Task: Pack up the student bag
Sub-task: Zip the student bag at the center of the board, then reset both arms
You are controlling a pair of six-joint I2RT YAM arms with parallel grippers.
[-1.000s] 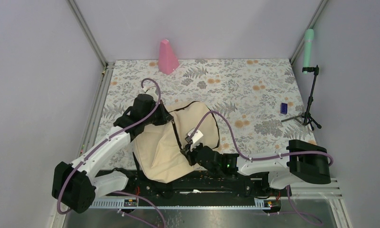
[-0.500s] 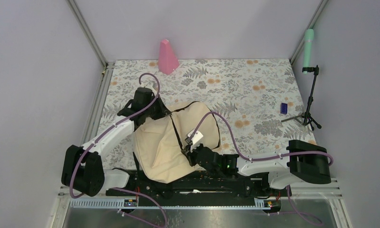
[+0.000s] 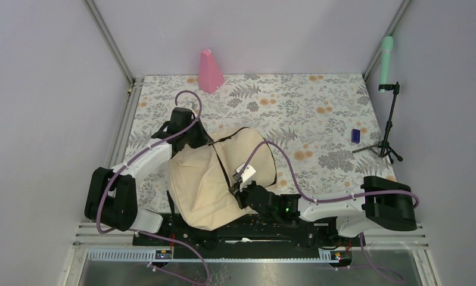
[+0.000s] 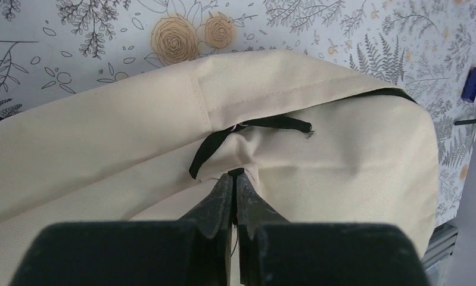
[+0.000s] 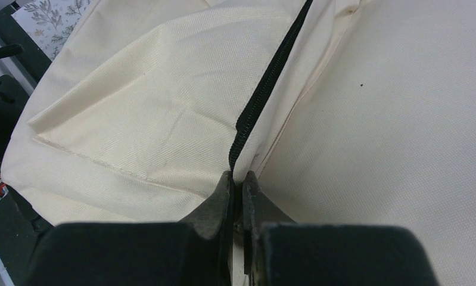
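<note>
Top view: the student bag (image 3: 214,179) lies on the floral cloth (image 3: 307,107) at the table's 6 o'clock side, its near end touching the arm bases. The left gripper (image 3: 208,143) sits at the bag's 11 o'clock edge. The right gripper (image 3: 238,193) is over its 4 o'clock side, with a white piece on its wrist mount. A purple cable (image 3: 283,161) arcs over the bag's 3 o'clock edge. A pink cone (image 3: 210,71) stands at 12 o'clock at the far edge. A small blue block (image 3: 355,135) lies at 3 o'clock, near a black tripod (image 3: 390,128) that carries a green cylinder (image 3: 386,56). The cloth is open from 12 to 3 o'clock of the bag. The metal side rail (image 3: 123,131) runs close to the left arm at 9 o'clock.

Left wrist view: the black fingers are pressed together, pinching a pucker of beige woven fabric. A thin black loop (image 4: 247,126) lies just past the tips at 12 o'clock, under a stitched seam. The bag's rounded edge falls off toward 3 o'clock, and the blue block shows beyond it.

Right wrist view: the jaws are clamped tight on the bag where a black zipper (image 5: 265,89) runs down into the tips. Soft, creased cream cloth fills the frame, with a stitched panel at 9 o'clock. The dark base frame (image 5: 6,95) is visible at the 9 o'clock edge.
</note>
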